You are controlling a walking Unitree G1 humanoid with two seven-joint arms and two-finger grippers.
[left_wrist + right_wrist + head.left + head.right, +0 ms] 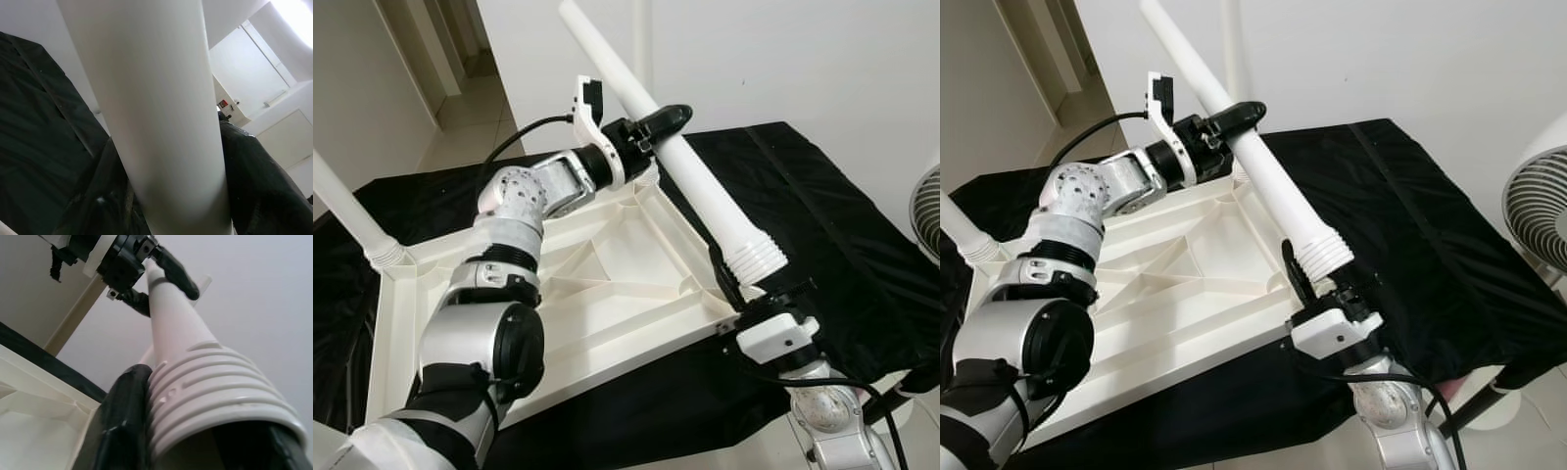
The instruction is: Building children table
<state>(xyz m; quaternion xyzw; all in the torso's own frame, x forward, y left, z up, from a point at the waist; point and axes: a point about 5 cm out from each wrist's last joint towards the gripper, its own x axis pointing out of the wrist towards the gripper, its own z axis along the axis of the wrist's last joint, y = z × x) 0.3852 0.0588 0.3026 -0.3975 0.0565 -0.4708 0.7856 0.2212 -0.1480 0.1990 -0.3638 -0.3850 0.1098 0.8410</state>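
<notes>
I am seeing the right gripper (1304,279) nearest to me, at the near right corner of the upturned white tabletop (607,294). Its black fingers (124,421) are clenching the ribbed, threaded end of the loose white table leg (690,176), one finger outside the ribs and the other inside the hollow end. This threaded end is hovering just beside the corner socket; I cannot tell if it is touching it. The leg is tilting away from me, up toward the white wall (783,59). Farther along it, the left gripper (656,132) is grasping the smooth shaft with its fingers closed around it. The tabletop is lying underside up on a black cloth (842,225). At its far left corner another leg (347,211) is already standing in its socket. A fan (1538,211) is standing at the right.
</notes>
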